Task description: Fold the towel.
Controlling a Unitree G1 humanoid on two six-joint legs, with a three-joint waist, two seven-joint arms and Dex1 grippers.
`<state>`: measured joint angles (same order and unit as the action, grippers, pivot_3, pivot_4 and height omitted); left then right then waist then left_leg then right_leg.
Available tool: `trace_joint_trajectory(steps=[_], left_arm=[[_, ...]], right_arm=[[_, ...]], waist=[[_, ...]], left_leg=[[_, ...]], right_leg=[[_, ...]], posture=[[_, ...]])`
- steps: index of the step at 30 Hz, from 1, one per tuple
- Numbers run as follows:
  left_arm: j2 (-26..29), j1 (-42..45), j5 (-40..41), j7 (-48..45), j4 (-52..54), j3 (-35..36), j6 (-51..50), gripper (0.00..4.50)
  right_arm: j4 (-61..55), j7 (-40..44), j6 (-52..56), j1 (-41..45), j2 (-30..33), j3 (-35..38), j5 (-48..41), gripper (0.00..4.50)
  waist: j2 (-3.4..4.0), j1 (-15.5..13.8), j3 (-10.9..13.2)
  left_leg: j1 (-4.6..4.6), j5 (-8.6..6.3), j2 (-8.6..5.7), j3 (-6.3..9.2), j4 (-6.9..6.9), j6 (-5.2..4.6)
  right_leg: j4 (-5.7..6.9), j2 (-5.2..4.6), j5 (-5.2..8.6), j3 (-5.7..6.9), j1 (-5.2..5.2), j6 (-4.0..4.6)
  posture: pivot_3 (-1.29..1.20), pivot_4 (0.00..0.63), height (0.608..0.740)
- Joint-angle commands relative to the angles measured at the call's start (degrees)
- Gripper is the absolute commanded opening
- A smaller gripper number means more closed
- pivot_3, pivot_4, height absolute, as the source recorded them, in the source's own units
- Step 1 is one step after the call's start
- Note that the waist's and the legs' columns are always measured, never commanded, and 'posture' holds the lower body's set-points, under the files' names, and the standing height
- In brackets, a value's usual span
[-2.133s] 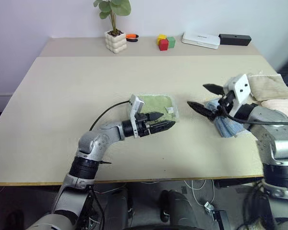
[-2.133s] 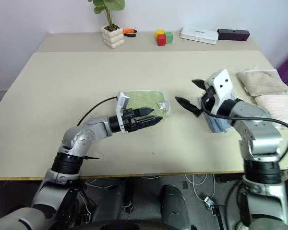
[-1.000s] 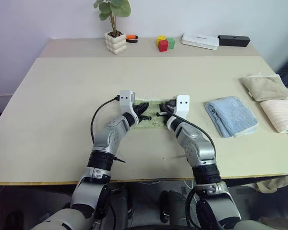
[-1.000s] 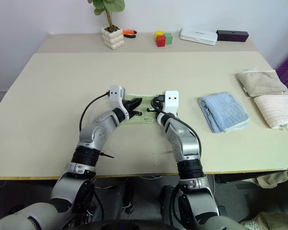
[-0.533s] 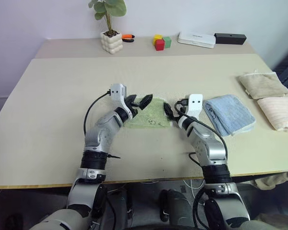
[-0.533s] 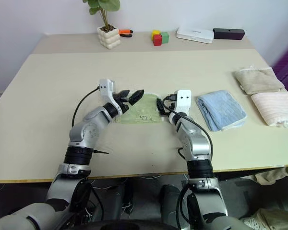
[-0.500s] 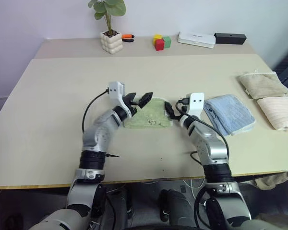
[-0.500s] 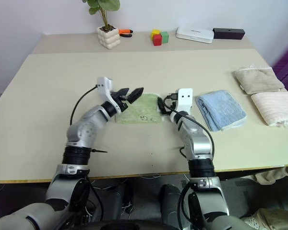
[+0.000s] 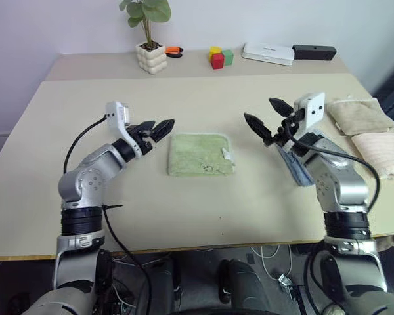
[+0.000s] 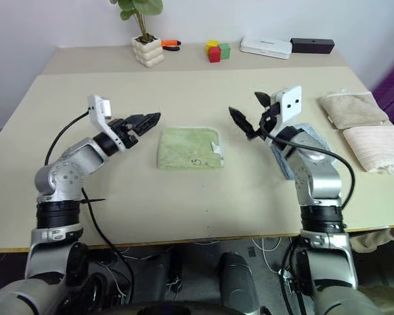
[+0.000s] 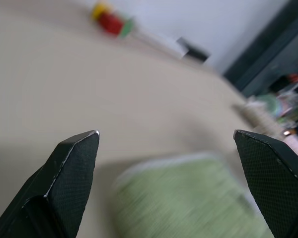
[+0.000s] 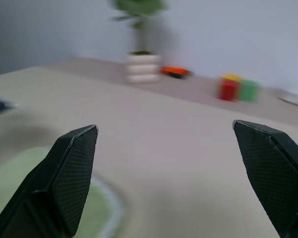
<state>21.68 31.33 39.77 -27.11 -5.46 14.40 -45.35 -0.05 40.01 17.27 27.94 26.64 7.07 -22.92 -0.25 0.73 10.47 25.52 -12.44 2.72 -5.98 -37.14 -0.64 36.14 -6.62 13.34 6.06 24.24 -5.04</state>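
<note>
- Towel (image 9: 201, 154), light green and folded to a neat rectangle, lies flat near the middle of the worktop (image 9: 184, 98), with a small dark print and a white tag at its near right corner.
- Left end effector (image 9: 159, 126) hangs above the worktop just left of the towel, fingers spread and holding nothing; the forearm reaches level, pointing forward and to the right.
- Right end effector (image 9: 266, 118) is raised to the right of the towel, fingers wide apart and empty, aimed forward and to the left; its forearm is over the light blue folded towel (image 9: 295, 164).
- Bare worktop shows on every side of the green towel; neither end effector touches it.
- Beige folded towel (image 9: 358, 115) and pale pink folded towel (image 9: 384, 147) sit by the right edge.
- Along the far edge stand a potted plant (image 9: 150, 46), coloured blocks (image 9: 218, 57), a white box (image 9: 268, 53) and a black box (image 9: 314, 51).
</note>
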Motion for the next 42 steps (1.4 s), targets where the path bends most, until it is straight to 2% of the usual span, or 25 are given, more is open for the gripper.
trace_joint_trajectory(steps=[1,4,8,16,22,26,30,31,37,42], left_arm=[[3.0,-0.4,3.6,-4.0,-0.8,0.5,-7.3,4.43],[5.2,-1.2,9.6,-8.1,-2.0,2.1,-16.7,4.43],[6.2,-1.5,10.9,-9.8,-2.9,1.7,-20.7,4.43],[0.9,-1.3,7.8,-8.0,-5.5,-2.8,-21.6,4.43],[-4.9,0.9,8.3,-5.6,-10.8,-1.7,-24.4,4.43],[-8.0,2.9,7.2,-4.1,-13.9,-1.4,-23.5,2.63],[-10.4,5.5,7.7,-2.1,-17.6,1.2,-23.7,0.39],[-10.9,6.0,7.7,-1.6,-18.4,1.9,-23.4,0.02],[-12.1,8.5,7.4,0.9,-20.7,6.7,-17.1,0.02],[-9.7,9.9,4.0,4.9,-22.3,11.4,-2.3,0.02]], right_arm=[[-3.9,3.0,0.9,-1.2,0.4,-1.5,-1.6,4.44],[-5.5,3.9,2.1,-2.0,0.0,-2.6,-2.2,4.44],[-4.9,3.4,2.1,-1.7,-0.3,-2.5,-1.8,4.44],[-4.8,3.1,1.9,-1.5,0.1,-2.7,-1.2,4.44],[-5.4,2.5,2.2,-1.4,0.4,-2.5,-1.0,4.44],[-5.8,2.0,2.4,-1.6,0.5,-2.4,-0.8,4.5],[-6.4,1.5,2.6,-1.9,0.6,-2.4,-0.8,4.5],[-6.7,1.5,2.8,-2.0,0.7,-2.3,-0.8,4.5],[-8.8,4.2,3.7,-4.3,3.9,-1.7,-1.5,4.5],[-11.7,10.4,6.7,-8.4,9.7,-0.3,-5.1,4.5]], waist=[[-0.02,-0.1,0.0],[-0.03,-0.2,0.0],[-0.02,-0.1,0.0],[-0.02,-0.2,0.0],[-0.02,-1.2,0.0],[-0.02,-1.5,0.0],[-0.02,-1.6,0.0],[-0.01,-1.6,0.0],[-0.01,-1.5,0.0],[-0.03,-1.2,0.0]], left_leg=[[0.01,0.0,0.0,0.0,-0.02,0.0],[0.02,0.01,0.0,0.02,-0.09,0.02],[0.0,0.01,0.01,0.08,-0.06,0.03],[0.0,0.02,-0.01,0.01,-0.08,0.04],[-0.09,0.02,-0.04,0.02,-0.14,0.03],[-0.09,0.01,-0.04,0.03,-0.19,0.02],[-0.1,0.01,-0.05,0.08,-0.24,0.02],[-0.12,0.01,-0.05,0.1,-0.25,0.02],[-0.15,0.01,-0.05,0.12,-0.28,0.02],[-0.14,0.01,-0.02,0.12,-0.25,0.02]], right_leg=[[0.0,-0.01,0.0,0.0,0.0,0.0],[0.01,-0.04,0.0,0.0,-0.01,0.0],[0.02,-0.05,0.0,0.0,0.0,0.0],[0.03,-0.06,0.0,0.0,-0.02,0.0],[0.01,-0.07,0.0,0.0,-0.16,0.0],[0.01,-0.08,0.0,0.0,-0.19,0.0],[0.03,-0.08,0.0,0.05,-0.25,0.0],[0.03,-0.08,0.0,0.07,-0.28,0.0],[0.01,-0.08,0.0,0.08,-0.33,0.0],[0.01,-0.06,0.0,0.09,-0.28,0.01]], posture=[[0.0,0.15,0.74],[0.0,0.15,0.74],[0.0,0.15,0.74],[0.0,0.15,0.74],[0.0,0.15,0.74],[0.0,0.15,0.74],[0.0,0.15,0.74],[0.0,0.15,0.74],[0.0,0.15,0.74],[0.0,0.15,0.74]])
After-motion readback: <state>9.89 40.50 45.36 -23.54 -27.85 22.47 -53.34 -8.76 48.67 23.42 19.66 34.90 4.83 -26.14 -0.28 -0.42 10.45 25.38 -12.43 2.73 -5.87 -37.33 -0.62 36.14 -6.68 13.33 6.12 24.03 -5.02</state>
